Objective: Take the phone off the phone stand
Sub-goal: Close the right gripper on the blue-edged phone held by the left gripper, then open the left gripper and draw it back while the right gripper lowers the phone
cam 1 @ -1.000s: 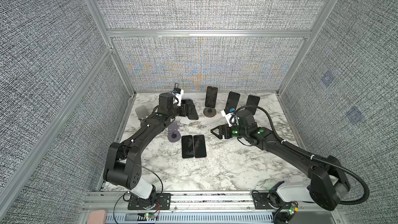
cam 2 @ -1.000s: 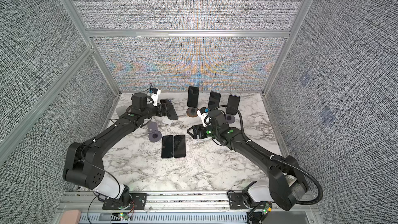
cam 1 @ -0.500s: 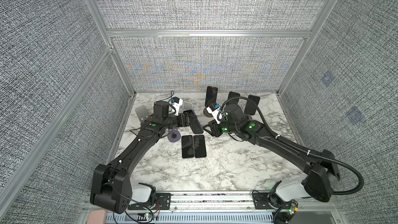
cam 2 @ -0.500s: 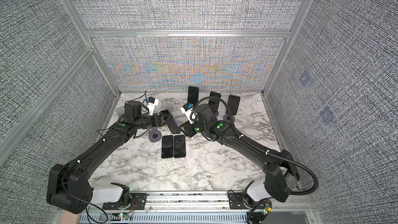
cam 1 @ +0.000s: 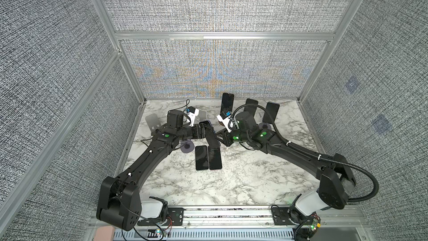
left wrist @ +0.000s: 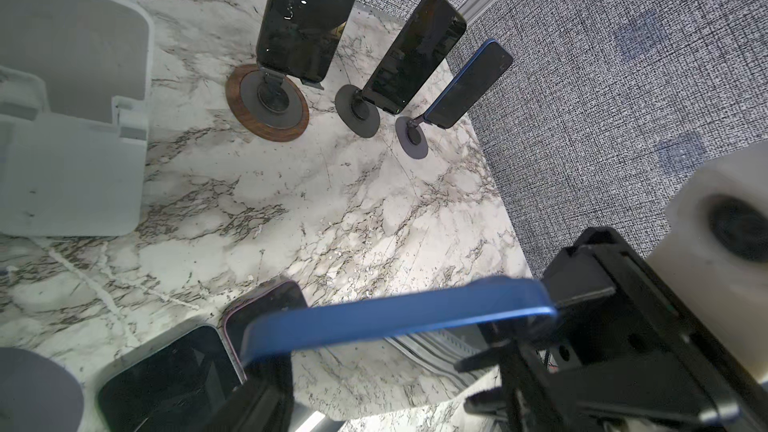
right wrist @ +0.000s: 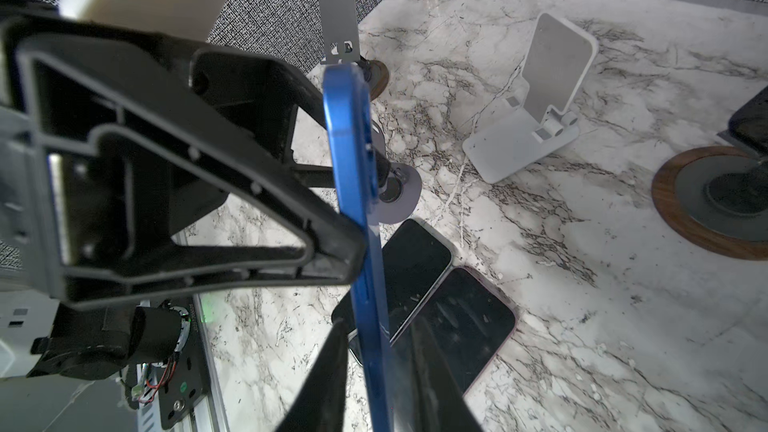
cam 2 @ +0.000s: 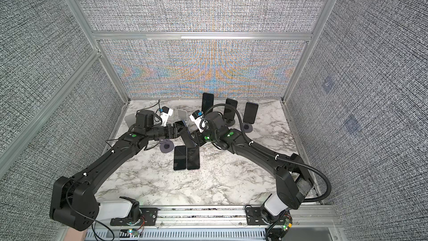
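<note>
Two claws on one blue phone (cam 1: 211, 136), held tilted in the air, clear of every stand: left claw (cam 1: 203, 132) clamped on it from one side, right claw (right wrist: 376, 371) closing on its thin body between both fingers (right wrist: 328, 376) from the other. Just below it two dark phones (cam 1: 201, 161) (cam 1: 215, 158) lie flat, side by side, on the marble surface (cam 1: 243, 181), an empty round-footed stand (cam 1: 187, 147) just beside them. Three more phones (cam 1: 226, 103) (cam 1: 250, 107) (cam 1: 269, 112), screens dark, sit propped on stands (left wrist: 268, 97) along the back wall (cam 1: 220, 70), and a white folding stand (right wrist: 536, 110) sits empty nearby.
</note>
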You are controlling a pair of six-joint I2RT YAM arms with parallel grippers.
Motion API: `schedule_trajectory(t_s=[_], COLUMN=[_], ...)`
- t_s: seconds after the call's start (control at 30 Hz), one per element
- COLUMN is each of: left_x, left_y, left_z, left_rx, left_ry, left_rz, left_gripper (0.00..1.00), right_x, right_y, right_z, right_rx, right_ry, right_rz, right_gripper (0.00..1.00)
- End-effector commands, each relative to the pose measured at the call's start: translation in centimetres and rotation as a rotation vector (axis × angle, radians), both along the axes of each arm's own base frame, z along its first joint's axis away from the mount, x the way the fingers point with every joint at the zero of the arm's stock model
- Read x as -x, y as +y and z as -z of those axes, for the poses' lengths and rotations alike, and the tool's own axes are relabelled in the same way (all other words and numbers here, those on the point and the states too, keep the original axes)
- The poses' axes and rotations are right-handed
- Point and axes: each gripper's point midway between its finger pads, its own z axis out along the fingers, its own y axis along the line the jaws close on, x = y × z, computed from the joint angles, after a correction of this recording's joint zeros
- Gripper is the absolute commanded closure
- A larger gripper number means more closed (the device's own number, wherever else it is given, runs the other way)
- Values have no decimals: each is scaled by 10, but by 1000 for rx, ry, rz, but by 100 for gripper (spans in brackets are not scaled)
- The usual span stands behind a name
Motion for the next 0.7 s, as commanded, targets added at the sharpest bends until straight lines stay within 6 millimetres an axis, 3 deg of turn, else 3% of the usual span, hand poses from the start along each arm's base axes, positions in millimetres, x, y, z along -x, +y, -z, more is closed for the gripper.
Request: schedule_trajectory(t_s=[0.0, 0.27, 0.47, 0.53, 0.6, 0.67], left_x=[0, 1, 2, 2, 2, 1], left_y=[-3, -2, -1, -1, 0, 2], left_z=[-7, -12, -14, -14, -13, -11], left_rx=[23, 30, 37, 39, 36, 30], left_ry=[-30, -45, -54, -56, -57, -58], left_rz=[12, 2, -3, -9, -15, -24], left_gripper=[32, 30, 21, 16, 4, 1], right_x=[-3, -4, -5, -5, -5, -4], right_y=[4, 5, 4, 4, 4, 3], right_z=[-5, -3, -1, -1, -1, 2], right_rx=[-39, -46, -41, -41, -42, -40], right_ry=[-3, 14, 26, 32, 37, 48], right_rz=[9, 20, 30, 33, 35, 36], right_gripper=[86, 94, 97, 99, 100, 100])
